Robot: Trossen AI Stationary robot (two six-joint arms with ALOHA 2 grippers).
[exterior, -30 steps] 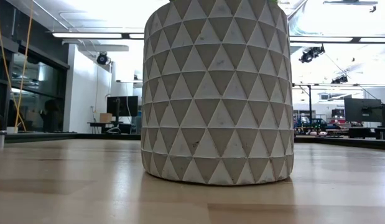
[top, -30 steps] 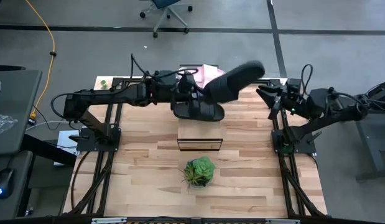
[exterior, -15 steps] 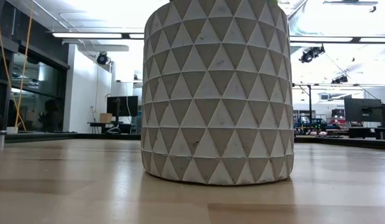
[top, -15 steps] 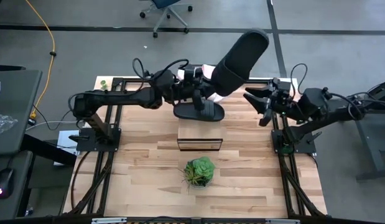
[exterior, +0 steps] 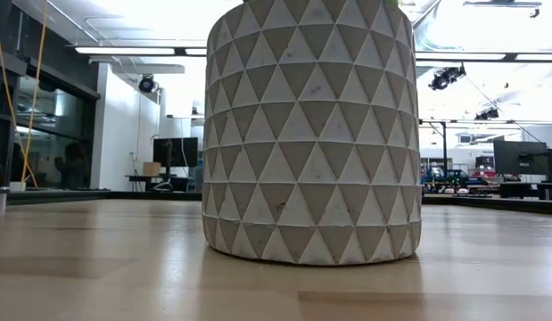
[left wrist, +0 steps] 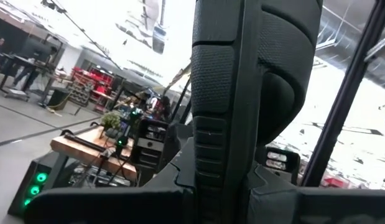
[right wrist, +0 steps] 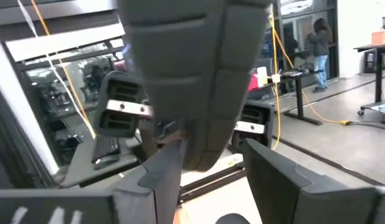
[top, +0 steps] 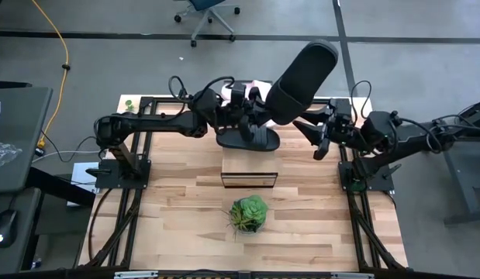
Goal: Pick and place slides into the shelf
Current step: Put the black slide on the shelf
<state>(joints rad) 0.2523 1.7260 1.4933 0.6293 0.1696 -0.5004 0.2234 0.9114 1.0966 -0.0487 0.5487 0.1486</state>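
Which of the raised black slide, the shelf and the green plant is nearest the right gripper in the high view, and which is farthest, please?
From the right gripper:
1. Raised black slide, just above and left of it.
2. Shelf, mid-table.
3. Green plant, nearest the table's front.

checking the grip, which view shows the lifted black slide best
The high view: the whole raised black slide shows, its lower end at the left claw, the right claw open beside it. Both wrist views show it close up, cropped. The low view shows only the plant pot.
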